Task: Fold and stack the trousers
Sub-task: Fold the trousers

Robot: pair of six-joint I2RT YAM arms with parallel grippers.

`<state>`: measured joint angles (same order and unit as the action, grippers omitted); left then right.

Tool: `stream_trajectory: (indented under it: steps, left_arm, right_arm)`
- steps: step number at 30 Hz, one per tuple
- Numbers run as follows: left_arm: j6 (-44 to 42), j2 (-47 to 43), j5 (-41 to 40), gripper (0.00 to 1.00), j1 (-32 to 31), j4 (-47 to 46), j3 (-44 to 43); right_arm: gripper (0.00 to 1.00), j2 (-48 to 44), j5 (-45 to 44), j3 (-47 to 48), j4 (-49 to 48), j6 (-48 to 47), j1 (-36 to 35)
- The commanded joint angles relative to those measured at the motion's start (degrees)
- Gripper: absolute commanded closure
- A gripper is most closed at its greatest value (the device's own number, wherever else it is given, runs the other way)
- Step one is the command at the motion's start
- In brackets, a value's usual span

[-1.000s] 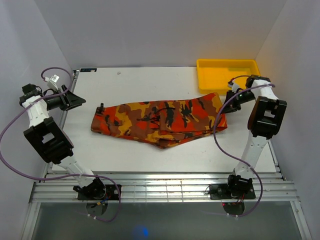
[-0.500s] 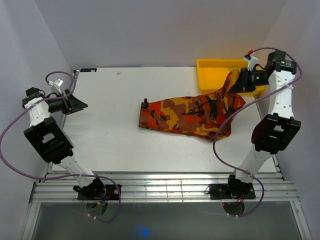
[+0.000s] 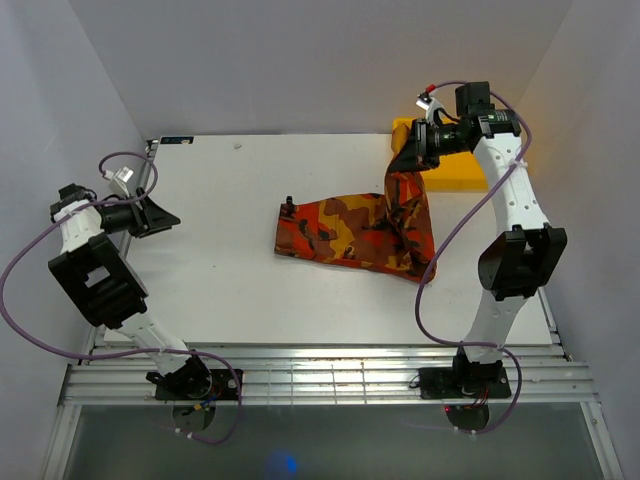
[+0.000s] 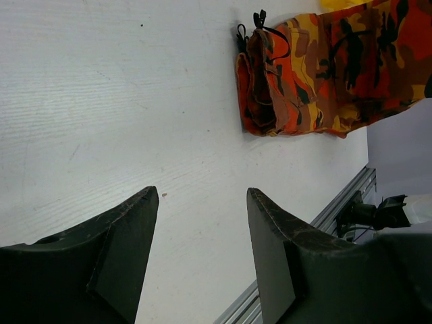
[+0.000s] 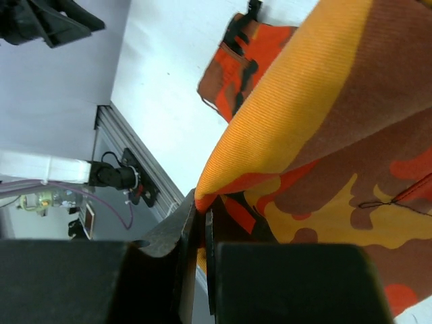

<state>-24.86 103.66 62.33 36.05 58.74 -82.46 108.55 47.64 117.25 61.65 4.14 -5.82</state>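
Note:
The camouflage trousers [image 3: 350, 232] lie on the white table right of centre, their leg ends with black cords at the left. My right gripper [image 3: 408, 160] is shut on the trousers' right end and holds it lifted above the table, so the fabric hangs down from it. In the right wrist view the jaws [image 5: 201, 219] pinch an orange fold of the trousers [image 5: 324, 121]. My left gripper [image 3: 170, 216] is open and empty over the table's left side, far from the cloth. The left wrist view shows the leg ends [image 4: 297, 74] well ahead of the open gripper [image 4: 202, 202].
A yellow plastic tray [image 3: 462, 172] stands at the back right corner, partly hidden behind my right arm. The table's metal front rail [image 3: 330, 375] runs along the near edge. Grey walls close in the left, right and back.
My right gripper has lifted the trousers' right end and carried it up and to the left, dragging the cloth rightward at first. My left gripper has shifted slightly to the right.

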Motion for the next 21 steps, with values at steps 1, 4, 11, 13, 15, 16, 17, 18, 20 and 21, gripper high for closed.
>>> stream_trajectory:
  steps: [1,4,11,13,15,16,17,18,20,21]
  left_arm:
    - [-2.5,-3.4,1.5,0.34,0.2,0.4,1.0]
    - [-3.1,-3.2,1.7,0.34,0.2,0.4,1.2]
    - [-4.3,-2.9,2.8,0.34,0.2,0.5,2.9]
    - [-5.0,-3.2,2.6,0.34,0.2,0.5,3.5]
    - [-5.5,-3.5,2.3,0.34,0.2,0.4,4.3]
    - [-5.8,-3.5,2.3,0.33,0.2,0.4,4.5]
    - [-6.0,-3.6,2.4,0.33,0.2,0.4,4.7]
    - [-6.1,-3.8,2.4,0.33,0.2,0.5,4.8]
    - [-6.2,-4.0,2.7,0.33,0.2,0.5,5.1]
    - [-6.4,-4.1,2.8,0.32,0.2,0.5,5.5]
  right_arm:
    - [0.92,0.4,5.3,3.1,-8.2,10.5,-3.5]
    - [0.92,1.0,3.7,2.5,-10.9,13.1,-7.2]
    - [0.92,5.6,-0.1,2.9,-17.3,19.5,-14.6]
    - [0.92,7.5,0.1,3.7,-19.5,20.8,-15.9]
    - [0.92,8.7,-0.4,3.8,-21.0,23.0,-17.7]
    - [0.92,9.1,-0.5,3.6,-22.3,23.5,-18.3]
    - [0.92,9.7,-0.9,3.4,-22.8,23.9,-19.6]
    - [0.92,11.0,-1.4,3.4,-23.2,24.5,-20.1]
    - [0.92,12.5,-1.8,4.0,-24.8,25.2,-21.4]
    - [0.92,14.2,-3.0,4.3,-25.1,25.8,-21.8]
